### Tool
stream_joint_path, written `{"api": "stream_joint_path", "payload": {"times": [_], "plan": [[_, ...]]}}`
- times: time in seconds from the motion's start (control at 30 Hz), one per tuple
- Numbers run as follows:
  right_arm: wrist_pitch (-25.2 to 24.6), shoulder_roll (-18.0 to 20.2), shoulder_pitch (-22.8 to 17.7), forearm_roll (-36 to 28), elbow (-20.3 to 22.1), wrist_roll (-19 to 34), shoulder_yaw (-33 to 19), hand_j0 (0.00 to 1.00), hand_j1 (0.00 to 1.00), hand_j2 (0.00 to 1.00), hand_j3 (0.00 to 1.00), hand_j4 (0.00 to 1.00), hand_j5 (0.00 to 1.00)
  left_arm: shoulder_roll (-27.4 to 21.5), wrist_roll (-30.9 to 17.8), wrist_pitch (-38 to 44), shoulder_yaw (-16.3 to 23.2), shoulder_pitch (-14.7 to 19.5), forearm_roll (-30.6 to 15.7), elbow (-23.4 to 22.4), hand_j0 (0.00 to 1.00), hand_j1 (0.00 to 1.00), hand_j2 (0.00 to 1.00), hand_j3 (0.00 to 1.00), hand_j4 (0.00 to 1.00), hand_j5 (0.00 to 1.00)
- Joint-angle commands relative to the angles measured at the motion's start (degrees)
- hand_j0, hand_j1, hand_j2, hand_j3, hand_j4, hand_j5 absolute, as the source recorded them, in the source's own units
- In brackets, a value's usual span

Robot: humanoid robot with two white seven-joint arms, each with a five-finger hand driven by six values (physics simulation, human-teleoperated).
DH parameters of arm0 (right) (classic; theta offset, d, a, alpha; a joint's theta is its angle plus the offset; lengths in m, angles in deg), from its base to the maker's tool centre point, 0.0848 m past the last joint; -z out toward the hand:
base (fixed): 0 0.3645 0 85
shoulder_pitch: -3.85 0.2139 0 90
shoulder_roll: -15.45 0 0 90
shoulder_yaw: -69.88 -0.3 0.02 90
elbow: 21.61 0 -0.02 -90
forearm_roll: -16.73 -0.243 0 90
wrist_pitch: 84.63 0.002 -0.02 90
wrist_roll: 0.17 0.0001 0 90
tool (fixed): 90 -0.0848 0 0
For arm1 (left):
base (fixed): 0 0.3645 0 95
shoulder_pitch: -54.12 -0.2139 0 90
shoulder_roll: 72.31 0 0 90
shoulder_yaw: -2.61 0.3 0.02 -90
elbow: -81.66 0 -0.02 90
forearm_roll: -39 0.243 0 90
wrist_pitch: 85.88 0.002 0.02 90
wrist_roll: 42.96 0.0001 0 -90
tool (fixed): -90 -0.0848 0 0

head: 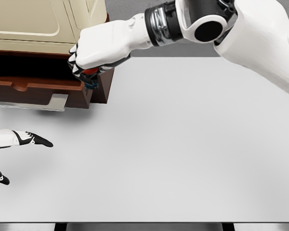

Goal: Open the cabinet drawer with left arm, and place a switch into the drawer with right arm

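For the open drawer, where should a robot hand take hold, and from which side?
By the raised wooden front lip of the drawer, approached from the table side in front. It juts out from the cabinet toward the camera, offering an edge to hook fingers over. The right robot hand crowds its right end.

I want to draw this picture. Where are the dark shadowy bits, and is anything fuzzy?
In the head view, the darkest part is inside the open drawer under the cream cabinet; soft grey shadow lies on the table beside it. The right hand hides most of the red switch. Edges look slightly soft everywhere, with no glare.
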Motion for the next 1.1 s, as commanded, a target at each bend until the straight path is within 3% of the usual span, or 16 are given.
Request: {"api": "stream_joint_path", "payload": {"times": [0.0, 0.17, 0.4, 0.6, 0.9, 1.07], "plan": [[-0.16, -0.71, 0.00, -0.61, -0.20, -0.04, 0.07, 0.34, 0.34, 0.34, 0.34, 0.34, 0.34, -0.08, 0.01, 0.12, -0.06, 0.00, -0.43, 0.01, 1.00, 1.00, 1.00, 1.00, 1.00, 1.00], [-0.16, -3.70, 1.14, -0.61, -3.72, -0.04, 0.07, 0.34, 0.34, 0.34, 0.34, 0.34, 0.34, -0.08, 0.01, 0.12, -0.06, 0.00, -0.43, 0.01, 1.00, 1.00, 1.00, 1.00, 1.00, 1.00], [-0.16, -8.62, 2.81, -0.61, -12.15, -0.04, 0.07, 0.33, 0.33, 0.33, 0.33, 0.33, 0.33, -0.08, 0.01, 0.12, -0.06, 0.00, -0.43, 0.01, 1.00, 1.00, 1.00, 1.00, 1.00, 1.00], [-0.16, -11.96, 4.22, -0.61, -15.32, -0.04, 1.12, 0.33, 0.33, 0.33, 0.33, 0.33, 0.33, -0.08, 0.01, 0.12, -0.06, 0.00, -0.34, 0.10, 1.00, 1.00, 1.00, 1.00, 1.00, 1.00], [-0.16, -17.06, 4.66, -0.43, -24.28, -0.04, 2.35, 0.32, 0.32, 0.32, 0.32, 0.32, 0.32, -0.08, 0.01, 0.12, -0.06, 0.00, -0.34, 0.10, 1.00, 1.00, 1.00, 1.00, 1.00, 1.00], [-0.16, -18.29, 4.75, -0.26, -26.13, -0.04, 2.35, 0.32, 0.32, 0.32, 0.32, 0.32, 0.32, -0.08, 0.01, 0.12, -0.06, 0.00, -0.34, 0.10, 1.00, 1.00, 1.00, 1.00, 1.00, 1.00]]}}
